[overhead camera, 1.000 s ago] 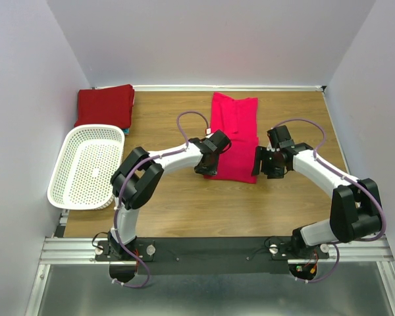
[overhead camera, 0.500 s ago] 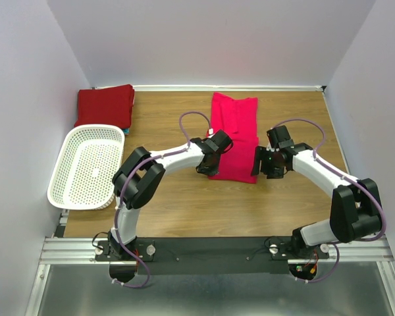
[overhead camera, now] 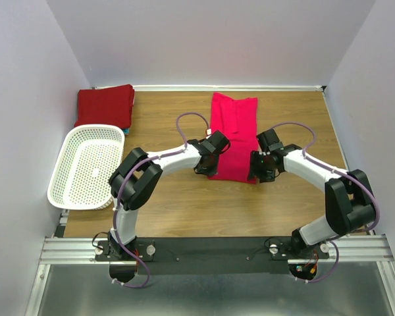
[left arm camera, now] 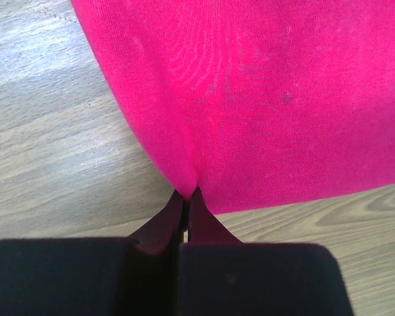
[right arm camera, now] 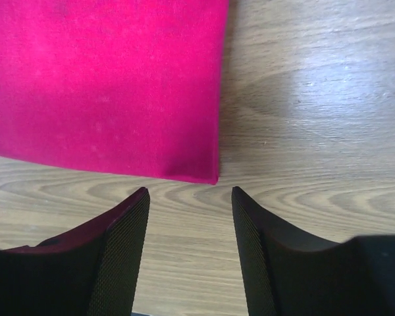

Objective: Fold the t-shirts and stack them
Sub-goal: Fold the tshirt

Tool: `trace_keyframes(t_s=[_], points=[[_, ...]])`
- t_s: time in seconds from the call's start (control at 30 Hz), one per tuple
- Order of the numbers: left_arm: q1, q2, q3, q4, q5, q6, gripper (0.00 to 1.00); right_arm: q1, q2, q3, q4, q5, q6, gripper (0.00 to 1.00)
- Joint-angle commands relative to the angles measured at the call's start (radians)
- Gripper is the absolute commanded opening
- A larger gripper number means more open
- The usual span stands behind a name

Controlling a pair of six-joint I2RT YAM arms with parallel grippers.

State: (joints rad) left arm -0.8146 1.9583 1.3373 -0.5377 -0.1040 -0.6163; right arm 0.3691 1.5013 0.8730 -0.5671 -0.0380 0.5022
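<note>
Jaws on your left gripper (left arm camera: 185, 197) are pinched tight on the near-left hem of the crimson-pink t-shirt (left arm camera: 263, 99). Your right gripper (right arm camera: 189, 197) has its jaws spread wide, holding nothing, hovering just short of that shirt's near-right corner. It lies mid-tabletop (overhead camera: 171, 197); the darker red t-shirt (overhead camera: 105, 105) sits folded far left, behind the white basket (overhead camera: 92, 172).

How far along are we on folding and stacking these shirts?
Done: the dark red shirt lies folded in the far left corner. In hand: the pink shirt is a narrow lengthwise strip; the left gripper pinches its near left corner, the right gripper is open just short of the near right corner. Left: probably grip that corner, fold the strip over, stack it on the dark red one.
</note>
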Motion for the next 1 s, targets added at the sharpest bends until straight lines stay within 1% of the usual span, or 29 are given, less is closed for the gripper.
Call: trace_keyframes(t_s=[0.0, 0.3, 0.7, 0.97], points=[[-0.003, 0.057, -0.069, -0.117, 0.039, 0.024, 0.00, 0.030, 0.019, 0.006, 0.018, 0.111, 0.058, 0.59], [-0.003, 0.051, -0.082, -0.088, 0.052, 0.043, 0.00, 0.054, 0.079, 0.032, -0.001, 0.208, 0.087, 0.52], [-0.003, 0.041, -0.098, -0.054, 0.073, 0.067, 0.00, 0.082, 0.106, 0.078, -0.031, 0.250, 0.134, 0.52], [-0.003, 0.036, -0.112, -0.042, 0.075, 0.070, 0.00, 0.099, 0.181, 0.086, -0.053, 0.251, 0.141, 0.52]])
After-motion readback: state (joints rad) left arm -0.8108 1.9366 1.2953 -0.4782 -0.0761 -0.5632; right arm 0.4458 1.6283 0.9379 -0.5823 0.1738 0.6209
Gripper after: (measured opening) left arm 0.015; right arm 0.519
